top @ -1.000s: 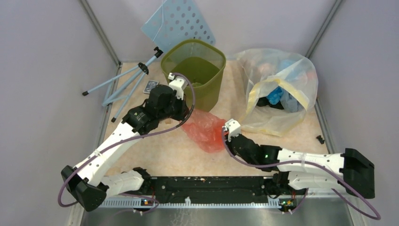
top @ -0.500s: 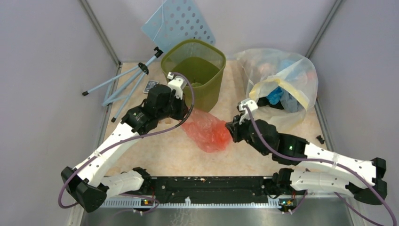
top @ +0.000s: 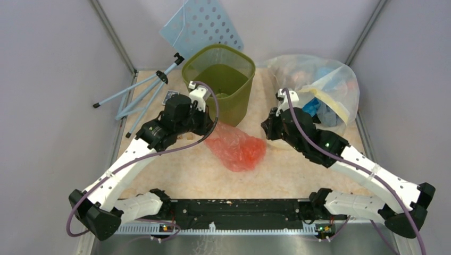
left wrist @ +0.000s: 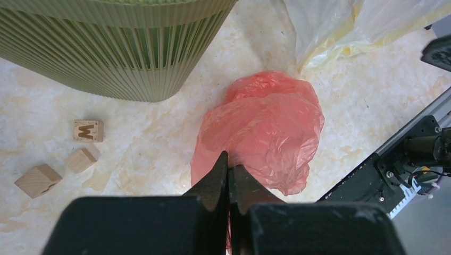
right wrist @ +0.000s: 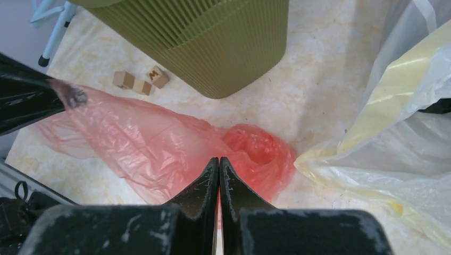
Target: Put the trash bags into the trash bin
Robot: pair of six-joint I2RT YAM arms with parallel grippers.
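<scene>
The orange-red trash bag [top: 236,149] lies crumpled on the table in front of the olive-green trash bin [top: 234,109]. My left gripper [top: 209,129] is shut on the bag's left edge [left wrist: 266,122], close to the bin's wall [left wrist: 117,48]. My right gripper [top: 265,133] is shut and empty, raised clear of the bag's right edge. The bag hangs from the left gripper only. The left gripper [right wrist: 69,95] also shows in the right wrist view, in front of the bin [right wrist: 213,42].
A large clear bag of colourful items [top: 319,101] stands right of the bin, close to my right gripper. A pale blue perforated panel [top: 205,24] leans behind the bin. A light-blue tripod [top: 143,93] lies at the left. Wooden blocks [left wrist: 88,130] lie beside the bin.
My right arm has risen from the bag's right edge by the clear bag. The bag's right side has spread rightward. The left arm has barely moved.
</scene>
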